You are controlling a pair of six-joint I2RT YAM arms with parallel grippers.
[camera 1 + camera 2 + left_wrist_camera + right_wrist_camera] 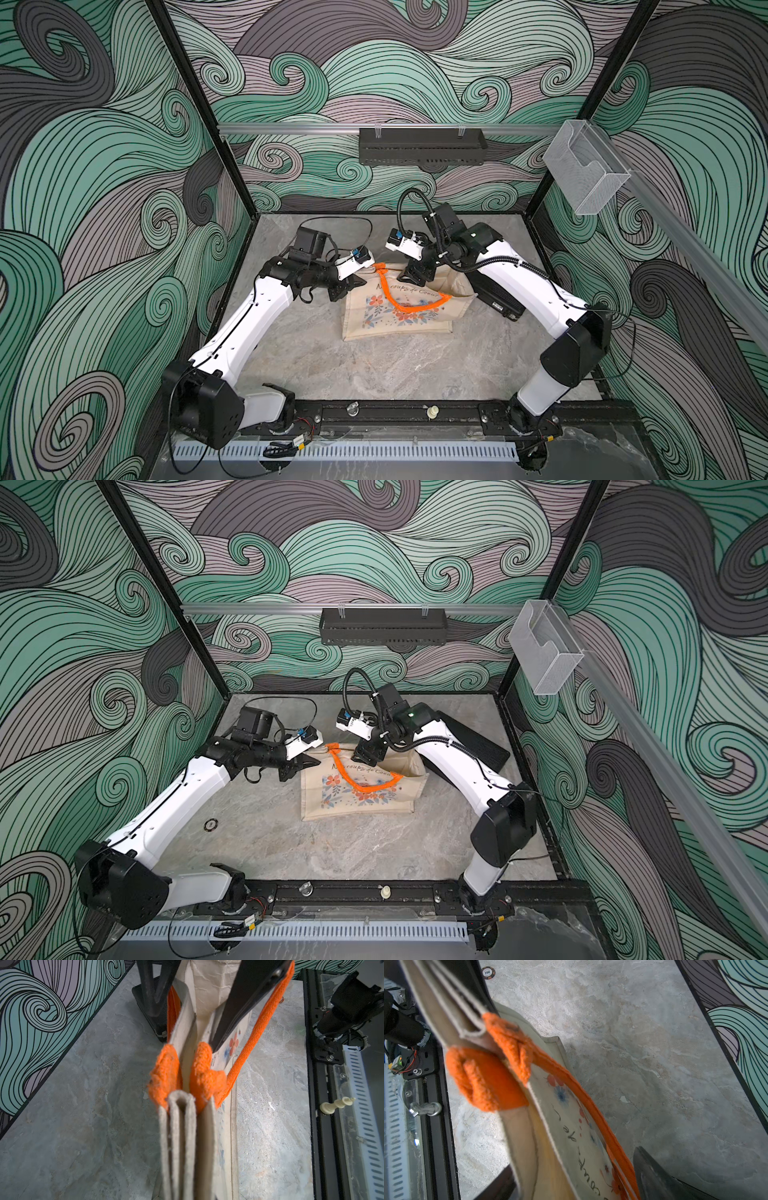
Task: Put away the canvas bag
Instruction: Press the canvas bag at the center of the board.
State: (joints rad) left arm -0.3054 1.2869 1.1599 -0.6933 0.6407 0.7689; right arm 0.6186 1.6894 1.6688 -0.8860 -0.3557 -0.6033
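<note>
The canvas bag (399,311) stands on the marble table, beige with a floral print, cursive lettering and orange handles (395,300). My left gripper (360,283) is shut on the folded side edge at the bag's left top corner. In the left wrist view that folded edge (182,1142) runs down to the frame's bottom and my own jaws are hidden. My right gripper (415,275) is open over the bag's top rim. In the right wrist view its fingers (654,1178) straddle the printed front panel (571,1136) and one orange handle.
A flat black ribbed box (498,297) lies right behind the bag under my right arm. A black basket (422,145) and a clear holder (586,166) hang on the wall rails. A poker chip (210,824) and a chess piece (432,411) lie near the front.
</note>
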